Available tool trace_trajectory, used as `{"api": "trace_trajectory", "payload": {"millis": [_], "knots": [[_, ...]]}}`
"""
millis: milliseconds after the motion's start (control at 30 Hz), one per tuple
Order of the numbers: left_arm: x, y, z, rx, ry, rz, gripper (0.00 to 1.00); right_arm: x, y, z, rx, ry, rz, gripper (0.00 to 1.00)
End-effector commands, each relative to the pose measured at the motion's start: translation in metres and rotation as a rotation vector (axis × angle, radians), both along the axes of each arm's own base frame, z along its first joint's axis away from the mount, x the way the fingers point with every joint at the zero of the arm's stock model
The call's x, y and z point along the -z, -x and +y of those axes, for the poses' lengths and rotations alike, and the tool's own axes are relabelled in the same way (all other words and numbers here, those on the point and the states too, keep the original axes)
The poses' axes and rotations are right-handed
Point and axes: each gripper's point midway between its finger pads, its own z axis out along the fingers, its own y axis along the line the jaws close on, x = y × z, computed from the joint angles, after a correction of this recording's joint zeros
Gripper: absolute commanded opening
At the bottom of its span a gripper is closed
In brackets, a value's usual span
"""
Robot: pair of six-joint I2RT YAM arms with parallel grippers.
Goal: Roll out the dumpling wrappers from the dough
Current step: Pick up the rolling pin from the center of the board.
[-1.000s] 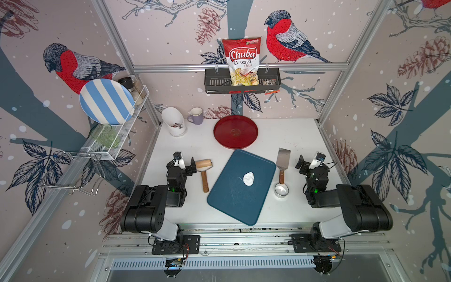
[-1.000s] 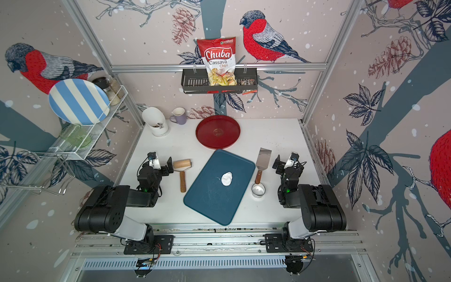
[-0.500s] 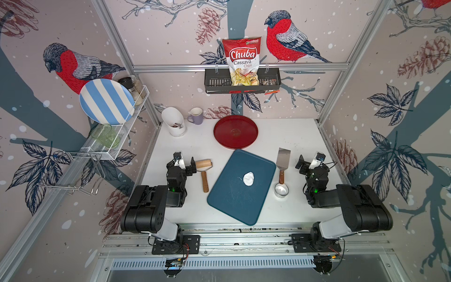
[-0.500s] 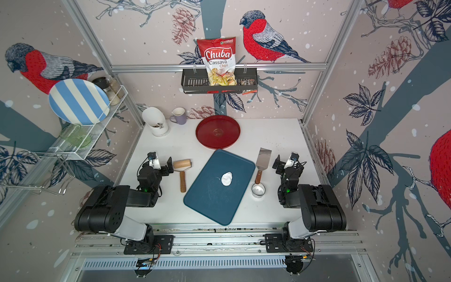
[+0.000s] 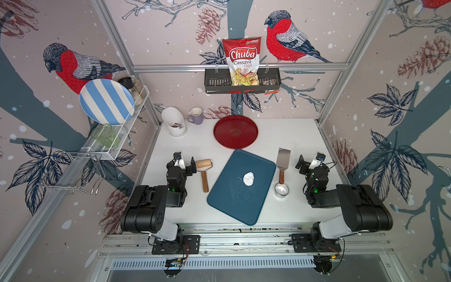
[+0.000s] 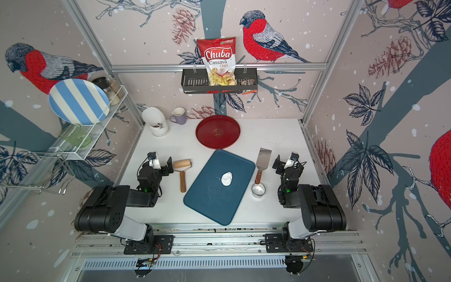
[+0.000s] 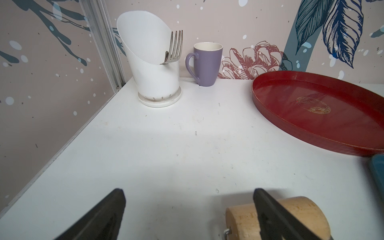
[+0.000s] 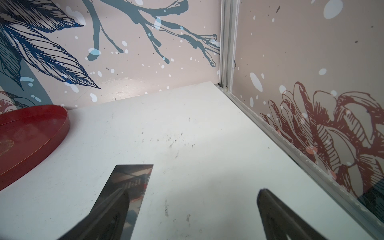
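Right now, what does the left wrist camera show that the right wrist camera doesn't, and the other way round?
Only the left wrist view: the white cutlery holder with a fork in it, the purple mug, the wooden roller partly behind one finger of the open left gripper, and a corner of the blue board.

Only the right wrist view: the steel spatula blade, partly behind one finger of the open right gripper.

Both: the red tray and the white table. Neither shows the dough.
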Motion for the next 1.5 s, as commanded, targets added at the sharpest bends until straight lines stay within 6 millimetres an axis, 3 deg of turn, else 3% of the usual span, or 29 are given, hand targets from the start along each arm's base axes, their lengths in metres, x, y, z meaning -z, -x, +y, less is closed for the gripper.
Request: {"api": "trace_trajectory", "payload": {"millis": [0, 500, 667, 800, 900, 1133, 1233, 1333, 1467], "knots": [[-0.013, -0.003, 0.001, -0.005, -0.011, -0.051, 0.98, -0.011, -0.002, -0.002, 0.011, -0.002, -0.044, 1.0], [-0.012, -0.003, 0.001, -0.002, -0.007, -0.05, 0.98, -0.011, -0.002, -0.002, 0.009, -0.004, -0.045, 1.0], [-0.024, -0.01, 0.016, -0.095, 0.008, -0.028, 0.98, -0.023, 0.0, -0.01, 0.054, -0.023, -0.054, 1.0], [-0.038, -0.017, 0.026, -0.167, 0.027, 0.022, 0.98, -0.038, 0.002, -0.014, 0.068, -0.028, -0.062, 1.0], [-0.05, -0.011, 0.033, -0.214, 0.075, 0.006, 0.98, -0.053, 0.006, -0.016, 0.085, -0.046, -0.09, 1.0], [-0.08, 0.016, 0.055, -0.362, 0.31, -0.033, 0.97, -0.114, 0.01, -0.012, 0.076, -0.224, -0.145, 1.0], [-0.088, 0.023, 0.052, -0.361, 0.363, 0.01, 0.96, -0.135, 0.007, 0.004, -0.009, -0.274, -0.105, 1.0], [-0.097, 0.027, 0.032, -0.247, 0.387, 0.028, 0.96, -0.151, 0.006, 0.036, -0.193, -0.27, -0.082, 1.0], [-0.091, 0.034, 0.014, -0.165, 0.455, 0.071, 0.98, -0.164, 0.005, 0.08, -0.34, -0.286, -0.04, 1.0]]}}
